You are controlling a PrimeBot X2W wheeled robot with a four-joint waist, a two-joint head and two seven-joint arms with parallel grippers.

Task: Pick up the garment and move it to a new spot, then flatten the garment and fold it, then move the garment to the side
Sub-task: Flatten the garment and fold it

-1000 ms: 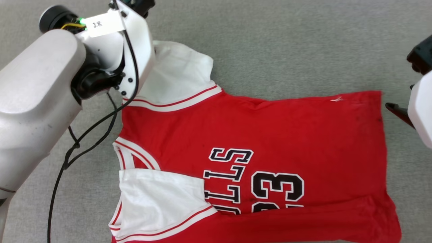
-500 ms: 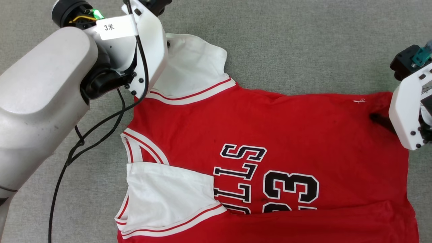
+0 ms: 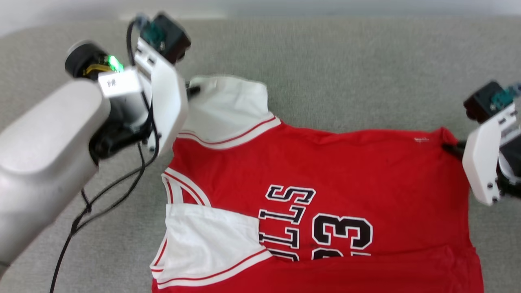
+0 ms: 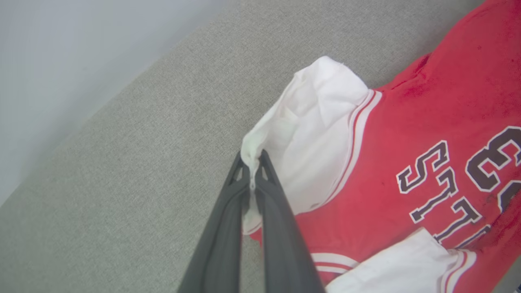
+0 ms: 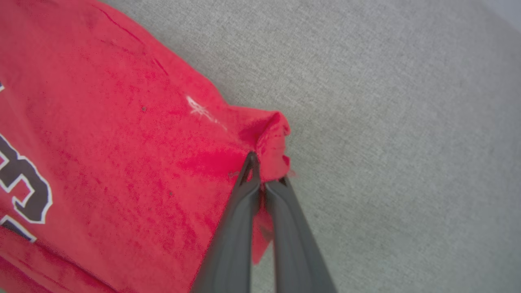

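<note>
The garment, a red jersey with white sleeve panels, striped trim and black lettering with 23, lies spread on a grey fabric surface. My left gripper is shut on the edge of the far white sleeve, the cloth pinched between its dark fingers; in the head view the left gripper sits at that sleeve's corner. My right gripper is shut on the garment's red hem corner, which bunches up at the fingertips. In the head view the right gripper meets the garment's far right corner.
The grey fabric surface stretches around the garment, with a pale wall or edge beyond it at the far side. A black cable hangs from my left forearm over the surface.
My right gripper has come in from the right and shut on the red hem corner. The head camera has tilted, shifting the whole picture. The left gripper keeps its hold on the sleeve.
</note>
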